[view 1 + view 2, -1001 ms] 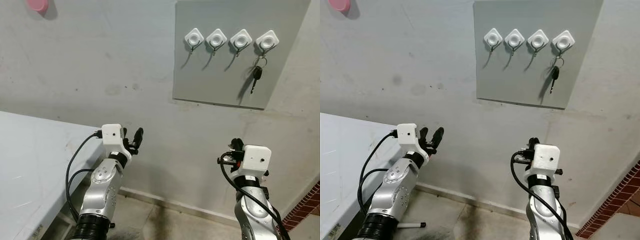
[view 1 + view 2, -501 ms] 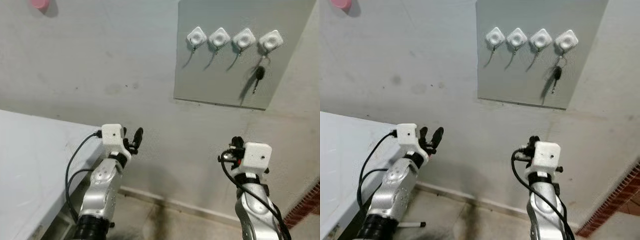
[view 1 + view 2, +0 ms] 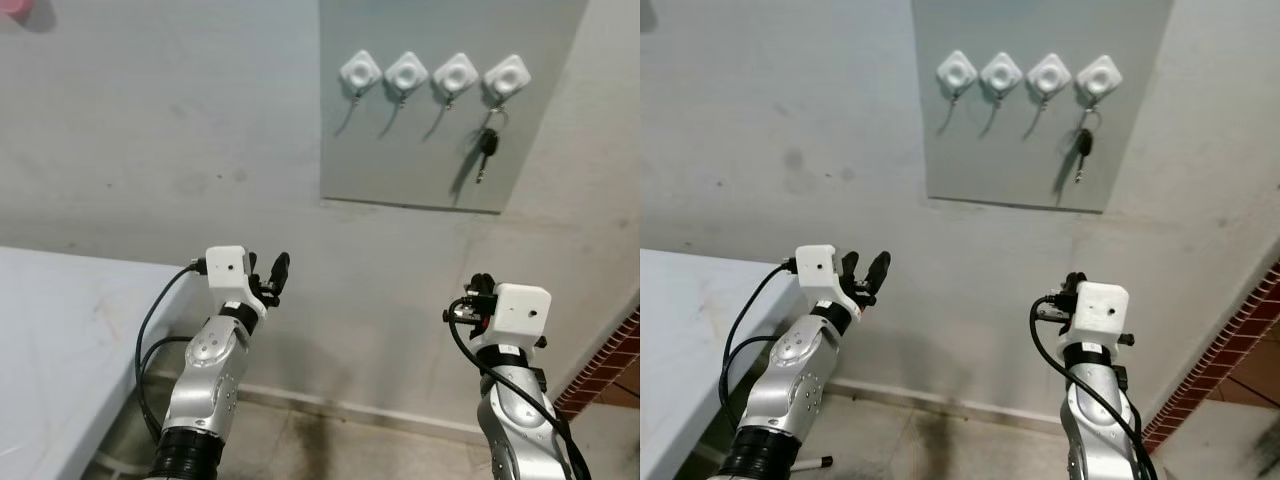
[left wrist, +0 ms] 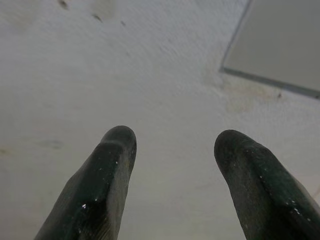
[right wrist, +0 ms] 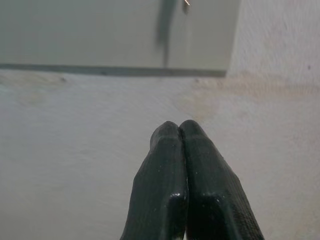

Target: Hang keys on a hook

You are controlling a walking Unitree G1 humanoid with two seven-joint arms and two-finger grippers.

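Note:
A black key (image 3: 486,150) on a metal ring hangs from the rightmost of several white hooks (image 3: 507,76) on a grey wall panel (image 3: 420,160). The other hooks (image 3: 360,72) are bare. My left gripper (image 3: 272,276) is held up low in front of the wall, well below and left of the panel, its fingers (image 4: 107,175) open and empty. My right gripper (image 3: 478,288) is raised below the panel's right end, its fingers (image 5: 175,170) pressed shut with nothing between them. The panel's lower edge (image 5: 115,70) shows above the fingertips in the right wrist view.
A white table (image 3: 60,330) stands at the left beside my left arm. The grey wall (image 3: 170,150) lies straight ahead. A brick floor edge (image 3: 600,375) shows at the lower right. A pink object (image 3: 12,6) is stuck high on the wall at the left.
The whole view has shifted, so the panel and key now sit further left in the picture. Both arms keep their poses; the key still hangs on the rightmost hook.

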